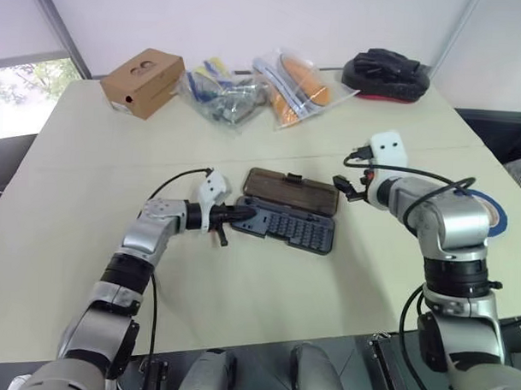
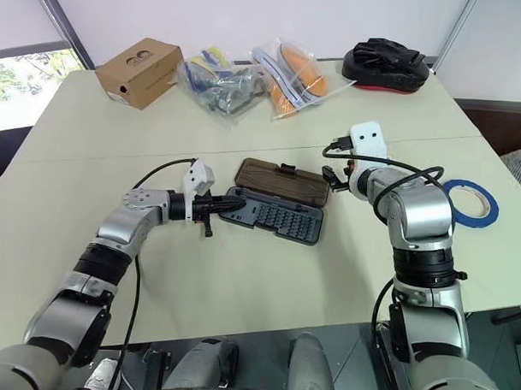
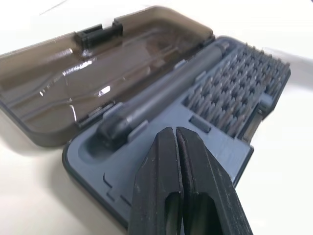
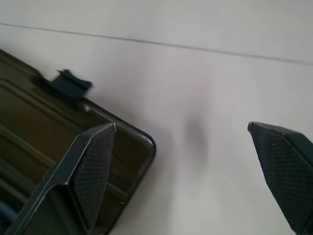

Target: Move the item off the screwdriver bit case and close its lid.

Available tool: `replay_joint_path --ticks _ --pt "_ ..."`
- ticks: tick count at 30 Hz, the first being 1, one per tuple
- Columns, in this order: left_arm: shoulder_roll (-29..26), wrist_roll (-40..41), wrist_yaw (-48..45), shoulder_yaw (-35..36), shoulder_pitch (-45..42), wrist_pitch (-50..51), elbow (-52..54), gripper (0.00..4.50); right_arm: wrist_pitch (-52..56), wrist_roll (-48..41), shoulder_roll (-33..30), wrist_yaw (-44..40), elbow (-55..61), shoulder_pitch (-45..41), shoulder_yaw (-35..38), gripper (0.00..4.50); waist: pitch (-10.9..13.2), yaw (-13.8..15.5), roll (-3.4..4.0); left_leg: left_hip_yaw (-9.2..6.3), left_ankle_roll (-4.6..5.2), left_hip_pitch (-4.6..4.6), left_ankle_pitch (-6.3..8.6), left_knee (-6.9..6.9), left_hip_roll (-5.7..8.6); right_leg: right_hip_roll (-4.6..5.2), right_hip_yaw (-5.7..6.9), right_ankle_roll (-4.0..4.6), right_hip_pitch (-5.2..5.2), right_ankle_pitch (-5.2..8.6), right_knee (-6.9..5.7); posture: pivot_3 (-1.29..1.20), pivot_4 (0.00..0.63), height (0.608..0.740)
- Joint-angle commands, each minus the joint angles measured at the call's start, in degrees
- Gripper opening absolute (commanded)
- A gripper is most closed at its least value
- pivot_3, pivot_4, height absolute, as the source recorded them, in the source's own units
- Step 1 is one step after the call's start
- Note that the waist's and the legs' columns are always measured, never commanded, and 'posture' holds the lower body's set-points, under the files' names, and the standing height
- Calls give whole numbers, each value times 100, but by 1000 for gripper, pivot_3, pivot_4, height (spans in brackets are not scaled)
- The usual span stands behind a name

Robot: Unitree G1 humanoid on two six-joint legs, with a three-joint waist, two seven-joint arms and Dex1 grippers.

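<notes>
Left eye view: 1 pale table (image 1: 239, 305). Far side: 1 cardboard box (image 1: 143, 81), 2 clear bags (image 1: 221, 93) (image 1: 300, 85) w/ contents, 1 black pad (image 1: 386, 74). Centre: 1 bit case (image 1: 298, 229), open, lid (image 1: 292, 190) flat on table behind base. Base holds 1 driver handle (image 3: 166, 93) plus rows of bits, count not readable. 1 blue tape roll (image 2: 471, 203) near rt edge. L gripper (image 1: 251, 214): fingers pressed together, tips over case's left end. R gripper (image 1: 346, 189): fingers spread, just beside lid's rt corner.
</notes>
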State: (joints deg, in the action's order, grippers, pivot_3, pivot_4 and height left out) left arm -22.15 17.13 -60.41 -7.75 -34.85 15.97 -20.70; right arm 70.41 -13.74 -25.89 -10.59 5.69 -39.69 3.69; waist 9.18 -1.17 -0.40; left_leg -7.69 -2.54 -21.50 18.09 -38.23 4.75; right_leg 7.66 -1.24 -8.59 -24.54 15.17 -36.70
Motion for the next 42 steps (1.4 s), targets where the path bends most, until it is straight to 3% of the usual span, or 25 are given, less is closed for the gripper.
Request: replay_joint_path --ticks 1,8,9,12,17,18,28,42 --pt "-27 403 219 471 -23 313 650 62 147 66 144 111 51 -127 -9 4500 0 -14 0 1 0 0 0 0 -1 1 0 0 -7 0 -12 0 150 740" --pt "-291 577 568 824 156 709 1371 62 15 275 399 230 -296 -48 -185 4500 0 -33 0 3 -1 2 0 0 -1 1 -1 0 -17 0 -34 0 150 740" --pt "-320 587 612 853 196 739 1454 17 -37 319 437 254 -381 -46 -217 4254 0 -43 0 3 -1 1 0 0 -1 1 -1 0 -18 0 -34 0 150 740" --pt "-360 599 728 893 333 817 1664 0 -157 448 484 257 -664 -61 -377 3151 0 -58 0 2 -1 2 0 0 -1 2 -1 0 -17 0 -34 0 150 740" --pt "-420 600 864 949 457 857 1875 0 -318 536 562 268 -1084 -106 -407 379 0 -51 0 -2 -2 2 -1 -1 0 1 1 0 -14 0 -35 0 150 740" --pt "-440 604 888 972 468 856 1899 0 -325 547 565 259 -1139 -109 -428 18 -2 -37 -2 -2 -2 2 -1 -2 1 2 0 0 -14 0 -35 0 150 740" --pt "-575 575 1027 1146 370 737 1845 0 -47 595 464 42 -863 43 -769 18 -3 14 -5 -11 -4 6 -2 -4 4 1 5 0 -6 0 -34 0 150 740" --pt "-558 570 1013 1067 425 752 1918 0 1666 643 1094 639 874 555 160 18 -3 27 -4 -16 -4 5 -2 -2 5 2 8 0 -6 0 -34 0 150 740"
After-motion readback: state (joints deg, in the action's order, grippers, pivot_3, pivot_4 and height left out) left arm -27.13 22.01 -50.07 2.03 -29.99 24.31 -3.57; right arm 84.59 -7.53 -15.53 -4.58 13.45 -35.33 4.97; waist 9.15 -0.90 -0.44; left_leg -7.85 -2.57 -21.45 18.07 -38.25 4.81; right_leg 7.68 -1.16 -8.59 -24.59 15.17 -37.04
